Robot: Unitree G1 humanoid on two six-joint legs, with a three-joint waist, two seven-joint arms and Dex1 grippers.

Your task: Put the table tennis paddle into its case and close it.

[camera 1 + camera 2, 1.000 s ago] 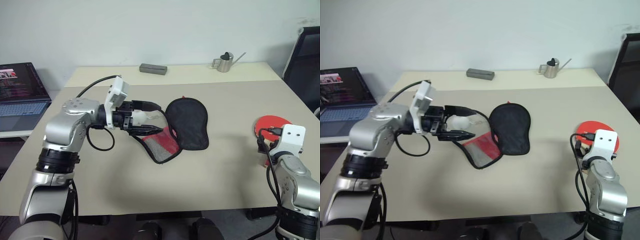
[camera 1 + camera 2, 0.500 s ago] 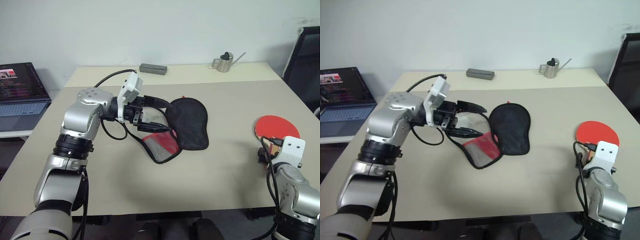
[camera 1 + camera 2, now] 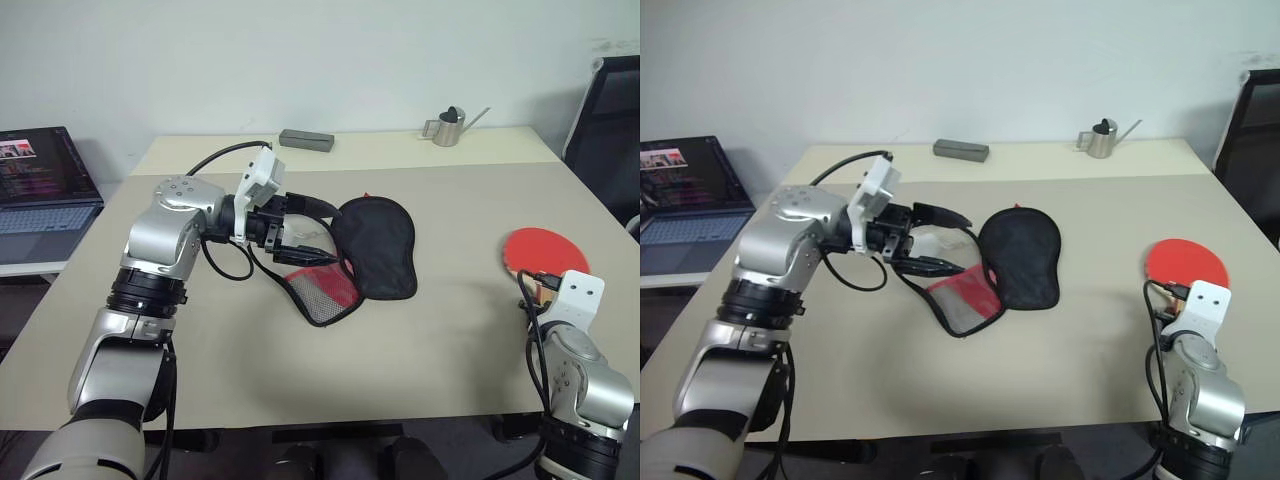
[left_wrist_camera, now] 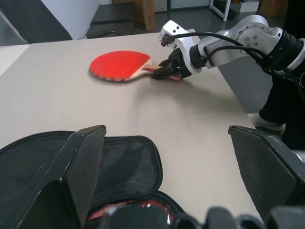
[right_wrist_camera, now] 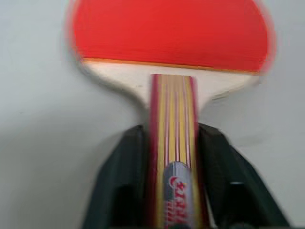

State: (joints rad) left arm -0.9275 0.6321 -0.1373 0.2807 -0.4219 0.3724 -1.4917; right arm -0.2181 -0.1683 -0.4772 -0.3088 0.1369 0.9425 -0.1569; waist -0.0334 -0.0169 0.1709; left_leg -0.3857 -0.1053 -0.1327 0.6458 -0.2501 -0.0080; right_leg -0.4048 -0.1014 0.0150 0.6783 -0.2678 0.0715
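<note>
The table tennis paddle (image 3: pixel 540 250) lies red face up on the table near its right edge. My right gripper (image 5: pixel 171 131) is shut on its striped wooden handle (image 5: pixel 174 109), one black finger pressed to each side. From the left wrist, that grip (image 4: pixel 167 72) is seen beside the paddle (image 4: pixel 121 64). The case (image 3: pixel 378 240) lies open in the middle of the table, black side up, with its red mesh flap (image 3: pixel 325 290) folded out toward me. My left gripper (image 3: pixel 318 232) hovers open at the case's left edge, with nothing between its fingers.
A laptop (image 3: pixel 40 180) stands on a side table at the left. A grey block (image 3: pixel 306 138) and a small metal watering can (image 3: pixel 450 125) sit along the far edge. A black chair (image 3: pixel 610 120) stands beyond the table's right side.
My right gripper has sunk a little and closed on the paddle's handle, and the paddle has shifted slightly. The left arm lifted its elbow and moved in toward the case, still open.
</note>
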